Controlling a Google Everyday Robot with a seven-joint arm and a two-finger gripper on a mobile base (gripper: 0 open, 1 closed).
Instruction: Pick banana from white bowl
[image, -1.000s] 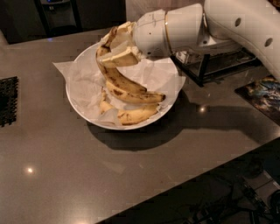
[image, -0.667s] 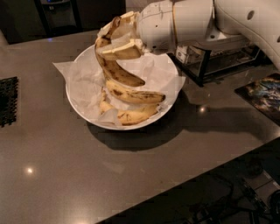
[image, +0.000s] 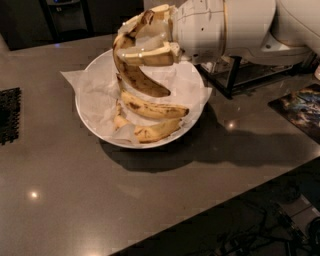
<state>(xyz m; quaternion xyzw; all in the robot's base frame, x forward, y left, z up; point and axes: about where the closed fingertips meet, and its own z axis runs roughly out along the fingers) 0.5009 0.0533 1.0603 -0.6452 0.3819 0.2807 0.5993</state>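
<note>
The dark grey countertop (image: 100, 190) takes up most of what I can see; across the top right comes the robot's big white arm (image: 235, 25), higher in view than it was a second ago. Below it sits the white bowl (image: 86, 120), with its crinkled paper liner (image: 95, 90) in the same place as before.

What has changed is the banana (image: 142, 82); a second ago its lower end lay down among the other fruit, and now the whole curved thing has been drawn up and hangs over the back half of the bowl. The gripper (image: 131, 40) is clamped across its upper part, one finger above and one below, with the blackened stem end poking up by the wrist. The low tip is just above the two straighter bananas (image: 152, 109) left in the bowl; whether it is fully clear of the upper one I cannot quite tell. Those two have not shifted.

To my eye the pick is as good as made — the grasp has held through the lift; what remains is to carry the fruit up and away past the rim.

Off to the sides, a black mat (image: 9, 115) and a dark wire rack (image: 240, 75) are unchanged.
</note>
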